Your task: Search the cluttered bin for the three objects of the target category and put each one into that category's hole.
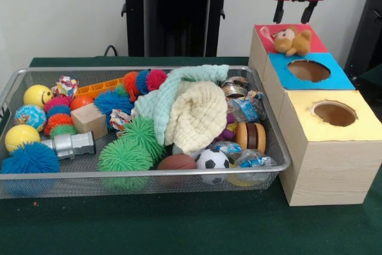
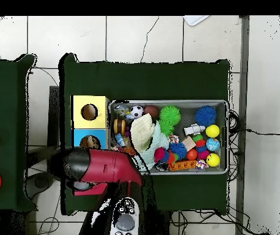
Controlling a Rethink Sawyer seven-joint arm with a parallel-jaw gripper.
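Orange-tan soft toy (image 1: 292, 41) is seen lying on the red-topped hole (image 1: 266, 30), covering it, not dropped through. Gripper (image 1: 293, 12) hangs just above, fingers spread, nothing pinched, so release is judged done. Toy likely snagged on the rim. Wire bin (image 1: 271, 132) sits alongside the boxes; cloths (image 1: 185, 108) may hide remaining targets.

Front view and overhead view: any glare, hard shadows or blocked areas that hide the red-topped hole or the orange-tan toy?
Front view: soft, even light, no glare; the lumpy orange-tan soft toy lies on the red cardboard top and covers its hole, with the red and black gripper above it, jaws apart. Overhead view: the red arm blocks that whole box end, so neither toy nor hole shows.
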